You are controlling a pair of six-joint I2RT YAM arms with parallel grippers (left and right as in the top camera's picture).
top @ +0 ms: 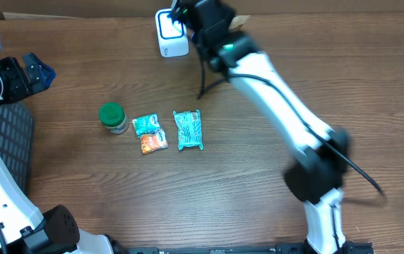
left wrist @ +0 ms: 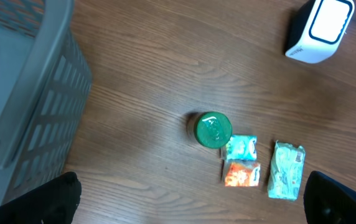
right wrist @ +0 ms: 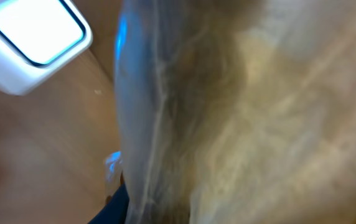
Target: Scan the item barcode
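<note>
The white barcode scanner [top: 171, 34] stands at the table's far edge, its pale window [right wrist: 36, 30] at the top left of the right wrist view. My right gripper [top: 188, 17] hovers just beside it, shut on a pale, clear-wrapped packet [right wrist: 240, 118]. That packet fills most of the right wrist view, blurred and very close, and hides the fingers apart from a dark blue edge. No barcode can be made out on it. My left gripper [left wrist: 190, 205] is open with nothing between its fingers, far left near the basket.
On the table's middle lie a green-lidded jar [top: 112, 117], a small teal packet [top: 145, 125], an orange packet [top: 153, 142] and a longer teal packet [top: 188, 130]. A grey mesh basket [top: 11, 141] stands at the left edge. The right arm's black cable trails to the right of the scanner.
</note>
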